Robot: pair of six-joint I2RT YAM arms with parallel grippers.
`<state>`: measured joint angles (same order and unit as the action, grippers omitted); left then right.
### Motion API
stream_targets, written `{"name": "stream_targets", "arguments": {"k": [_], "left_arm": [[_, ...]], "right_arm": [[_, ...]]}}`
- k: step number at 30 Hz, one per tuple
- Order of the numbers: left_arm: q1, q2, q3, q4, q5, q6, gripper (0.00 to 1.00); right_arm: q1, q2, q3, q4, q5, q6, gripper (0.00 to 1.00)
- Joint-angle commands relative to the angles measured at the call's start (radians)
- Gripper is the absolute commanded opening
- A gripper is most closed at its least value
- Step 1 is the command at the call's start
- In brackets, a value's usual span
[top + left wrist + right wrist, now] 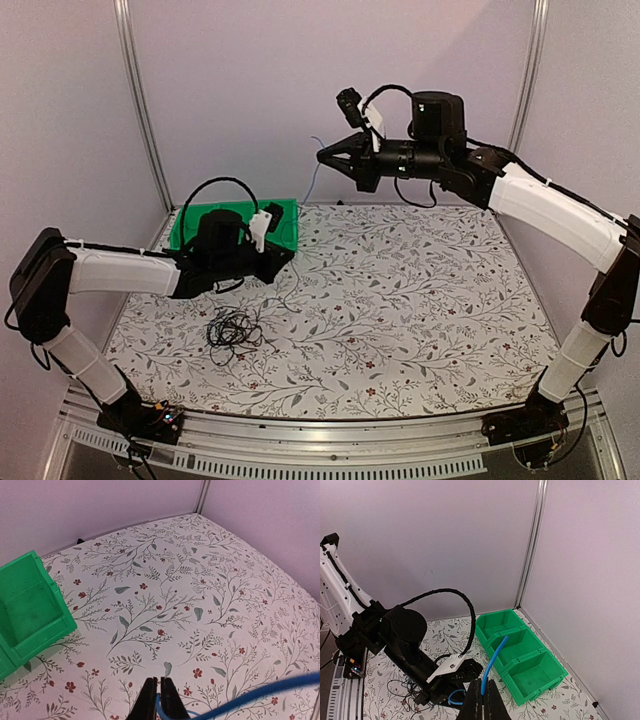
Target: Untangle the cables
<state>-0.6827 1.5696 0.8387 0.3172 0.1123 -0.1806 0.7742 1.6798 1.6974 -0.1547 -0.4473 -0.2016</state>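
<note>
Fingers (149, 700) of the left gripper (158, 681) and the right gripper (481, 682) are both pinched tight on a thin blue cable (492, 660).
The right gripper is held up high near the back wall. The left gripper is down low, just beside the green bin (287, 222). The black cables (232, 328) lie in a small messy pile on the flowery table (420, 300), close to the left arm and in front of the green bin. Neither gripper touches them.

Cables (232, 328), seemingly tangled, near green bin (288, 222)
</note>
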Motion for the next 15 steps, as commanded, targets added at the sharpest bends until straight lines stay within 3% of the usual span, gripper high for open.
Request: {"name": "stream_targets", "arguments": {"k": [1,7,15], "left_arm": [[0.051,-0.057,-0.009,0.026,0.016,0.005,0.0],[0.179,-0.139,0.001,-0.008,0.021,-0.015,0.0],[0.478,-0.248,0.094,-0.102,0.142,-0.118,0.0]], "right_arm": [[-0.027,-0.022,-0.004,0.014,0.008,0.008,0.0],[-0.044,-0.116,-0.213,0.0,0.014,-0.066,0.0],[-0.055,-0.182,-0.492,0.038,-0.001,-0.031,0.0]]}}
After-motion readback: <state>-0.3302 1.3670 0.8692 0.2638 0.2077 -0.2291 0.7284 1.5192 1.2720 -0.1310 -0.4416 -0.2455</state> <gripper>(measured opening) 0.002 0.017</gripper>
